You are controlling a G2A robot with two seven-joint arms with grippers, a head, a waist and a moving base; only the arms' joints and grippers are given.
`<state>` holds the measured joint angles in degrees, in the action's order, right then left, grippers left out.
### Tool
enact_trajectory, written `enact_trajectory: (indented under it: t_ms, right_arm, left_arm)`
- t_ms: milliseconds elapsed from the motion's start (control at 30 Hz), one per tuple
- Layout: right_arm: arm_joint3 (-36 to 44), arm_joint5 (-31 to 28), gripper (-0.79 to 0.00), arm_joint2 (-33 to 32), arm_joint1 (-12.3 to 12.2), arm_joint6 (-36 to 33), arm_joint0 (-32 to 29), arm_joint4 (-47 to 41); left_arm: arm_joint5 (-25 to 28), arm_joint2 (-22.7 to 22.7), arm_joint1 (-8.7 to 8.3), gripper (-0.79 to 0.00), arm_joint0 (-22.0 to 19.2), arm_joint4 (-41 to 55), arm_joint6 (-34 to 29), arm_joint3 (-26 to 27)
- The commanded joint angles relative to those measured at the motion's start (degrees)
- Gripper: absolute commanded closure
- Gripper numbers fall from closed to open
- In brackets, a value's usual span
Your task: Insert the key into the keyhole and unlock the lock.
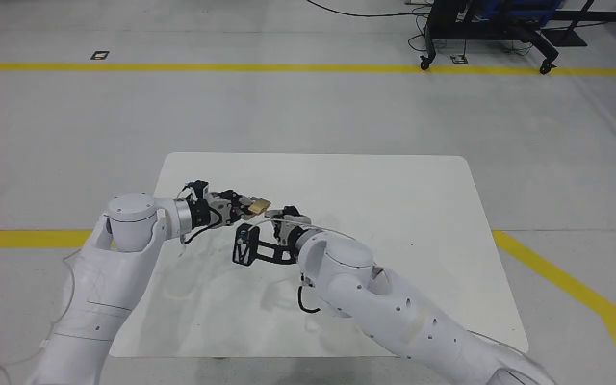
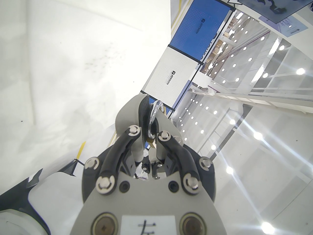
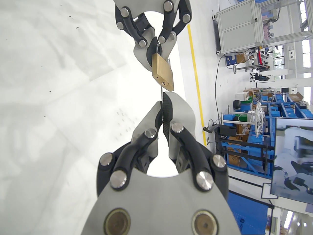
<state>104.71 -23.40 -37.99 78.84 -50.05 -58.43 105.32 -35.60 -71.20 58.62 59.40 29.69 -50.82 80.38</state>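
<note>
Just left of the top view's centre, our left gripper (image 3: 156, 50) clamps the brass padlock (image 3: 162, 70) by its shackle (image 2: 154, 113). Our right gripper (image 3: 163, 103) pinches the key (image 3: 161, 94) close to the keyhole (image 3: 163, 83). The padlock hangs tilted, so an off-axis push could swing it.

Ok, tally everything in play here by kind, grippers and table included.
Lock: 1
Key: 1
Grippers: 2, the left gripper and the right gripper
Table: 1
Total: 5
</note>
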Motion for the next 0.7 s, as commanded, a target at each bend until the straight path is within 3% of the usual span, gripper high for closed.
enact_trajectory:
  t_ms: [0,500,667]
  right_arm:
    - [-0.1,-0.3,0.0,0.2,0.2,-0.2,0.1,0.1]
    - [1.1,-0.9,0.0,1.2,1.5,-1.2,-0.9,3.6]
    - [2.6,-2.1,0.0,-0.4,1.4,1.4,-1.9,0.6]
  left_arm:
    - [0.0,0.1,-0.07,0.0,0.0,-0.1,-0.2,-0.1]
    - [0.5,0.9,-0.41,0.0,-0.4,-0.2,-0.8,-0.3]
    - [2.3,0.0,-0.36,0.0,-0.6,2.0,0.0,-1.1]
